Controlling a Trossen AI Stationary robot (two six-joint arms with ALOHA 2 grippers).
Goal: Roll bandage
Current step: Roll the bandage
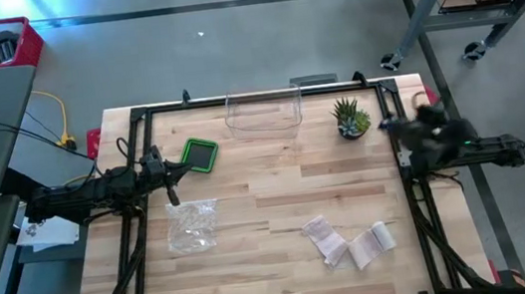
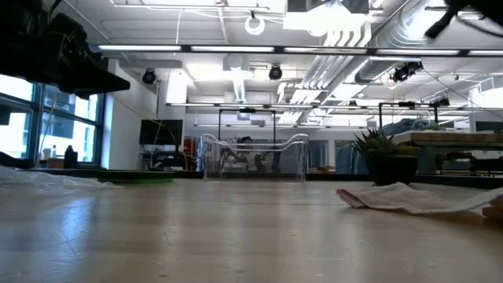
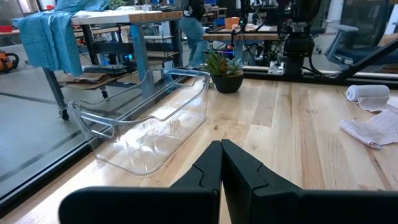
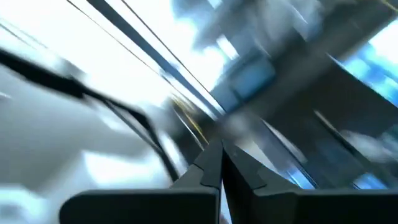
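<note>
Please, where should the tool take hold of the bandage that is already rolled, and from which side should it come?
Probably grip the rolled bandage across its round body, coming from straight above. It lies on its side on the table, beside the loose unrolled bandage, so its curved flanks look free for two fingers.

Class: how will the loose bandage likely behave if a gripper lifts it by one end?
The bandage lies flat and rumpled, so it is probably floppy and would drape. It looks thin, likely light. Its rolled end might roll or unwind.
</note>
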